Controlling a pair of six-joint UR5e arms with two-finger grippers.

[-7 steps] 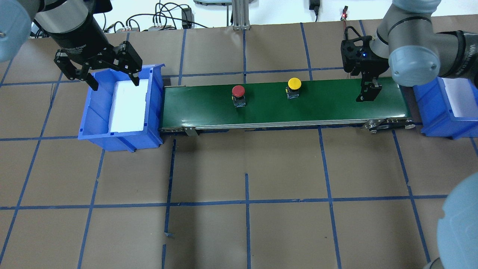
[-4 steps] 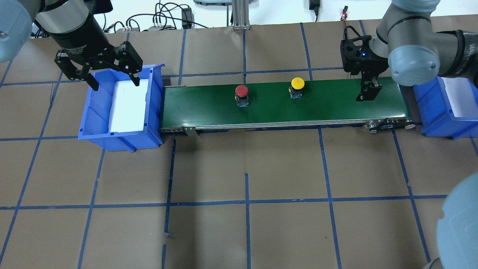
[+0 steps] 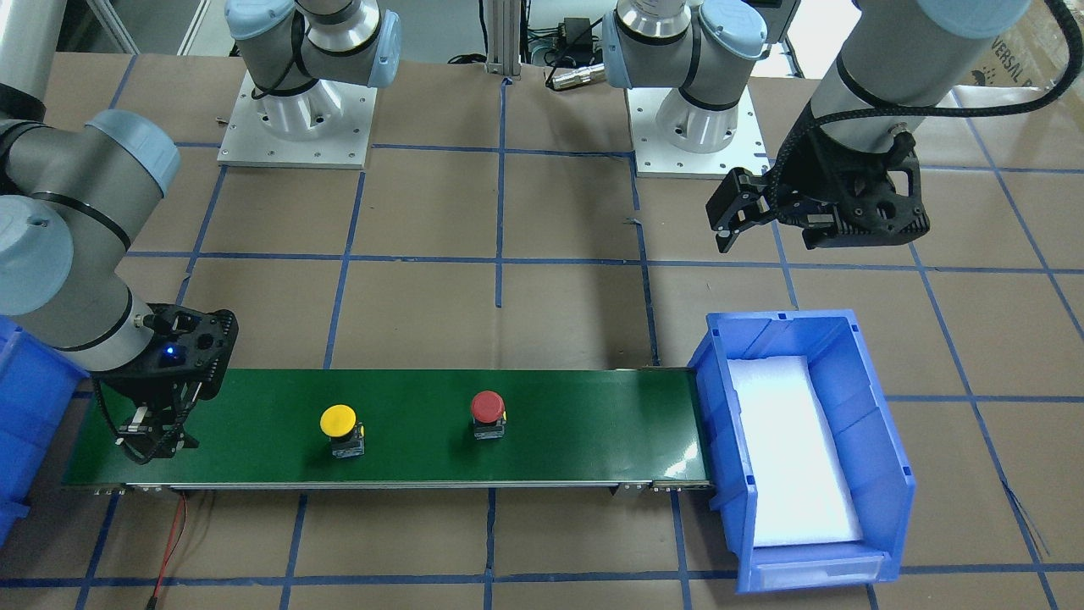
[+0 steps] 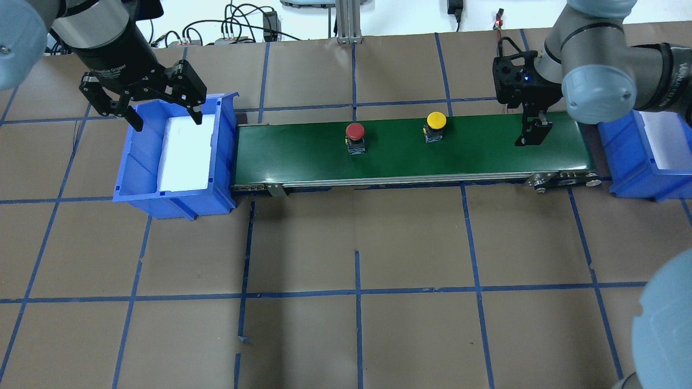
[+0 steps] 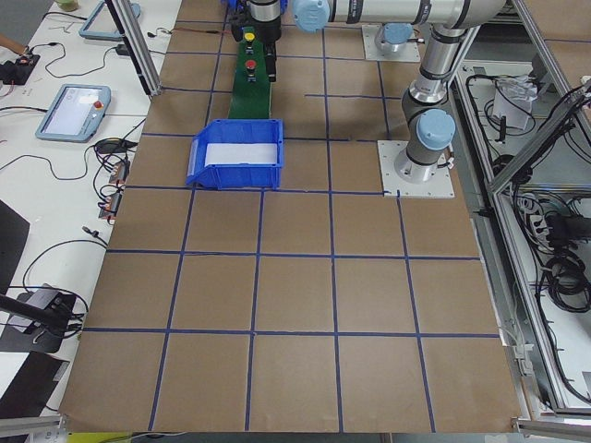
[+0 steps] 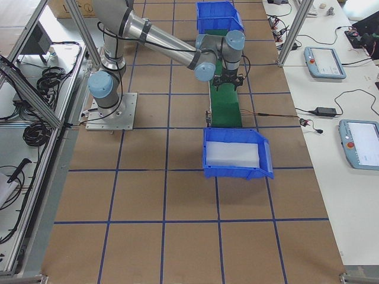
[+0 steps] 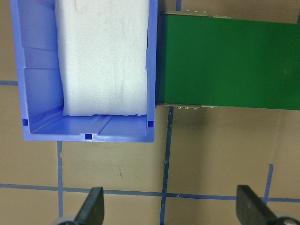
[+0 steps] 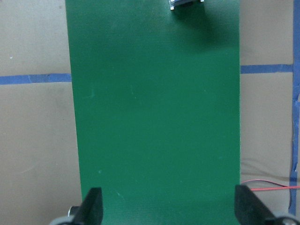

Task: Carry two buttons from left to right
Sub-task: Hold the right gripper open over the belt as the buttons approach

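Observation:
Two buttons ride on the green conveyor belt (image 4: 411, 156). The red-capped button (image 4: 354, 131) (image 3: 487, 408) stands near the belt's middle. To its right, the yellow-capped button (image 4: 436, 120) (image 3: 338, 421) is nearer my right gripper. My right gripper (image 4: 532, 132) (image 3: 157, 440) hangs open low over the belt's right end, nothing between its fingers (image 8: 91, 206). The right wrist view shows only the base of a button (image 8: 186, 3) at its top edge. My left gripper (image 4: 165, 119) (image 3: 766, 241) is open and empty, above the near edge of the left blue bin (image 4: 135, 178).
The left blue bin (image 3: 881, 424) holds only a white foam pad (image 7: 103, 56) and butts against the belt's left end. A second blue bin (image 4: 627, 156) sits at the belt's right end. Brown paper with blue tape lines covers the table (image 4: 357, 259).
Both buttons have moved to the right along the belt, toward my right gripper. Neither arm has moved and both grippers stay open.

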